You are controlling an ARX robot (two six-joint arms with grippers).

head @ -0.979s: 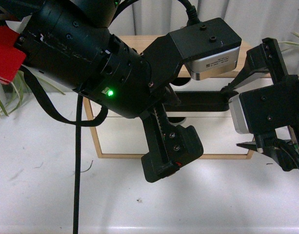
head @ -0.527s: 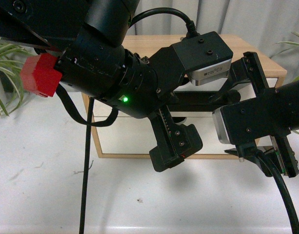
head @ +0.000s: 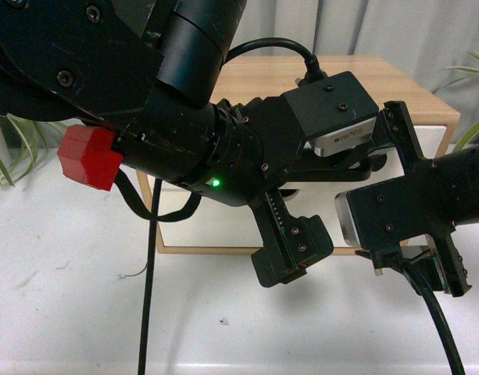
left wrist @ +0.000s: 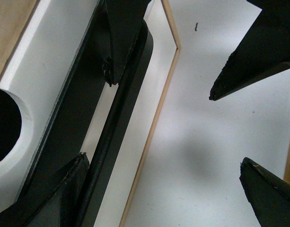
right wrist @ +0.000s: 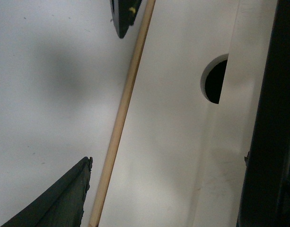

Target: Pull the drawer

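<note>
The drawer (head: pixel 431 141) is the upper white front of a wooden cabinet (head: pixel 255 74), mostly hidden by both arms. In the left wrist view its long black bar handle (left wrist: pixel 117 127) runs diagonally beside the half-round notch (left wrist: pixel 4 124). My left gripper (left wrist: pixel 162 161) (head: pixel 317 195) is open with the bar just inside one fingertip (left wrist: pixel 69 182), and I cannot tell if they touch. My right gripper (right wrist: pixel 167 160) (head: pixel 419 195) is open before the white fronts, where a notch (right wrist: pixel 215 81) shows. Nothing is held.
The cabinet stands on a white table (head: pixel 223 320). Its light wood frame edge (right wrist: pixel 121 118) borders the lower white front (head: pixel 212 226). Green plants stand at the left (head: pixel 8 156) and right (head: pixel 473 74). A black cable (head: pixel 148 297) hangs in front.
The left arm has swung to the right and its gripper has shifted right in front of the drawer. The right gripper has moved left and slightly down toward the cabinet.
</note>
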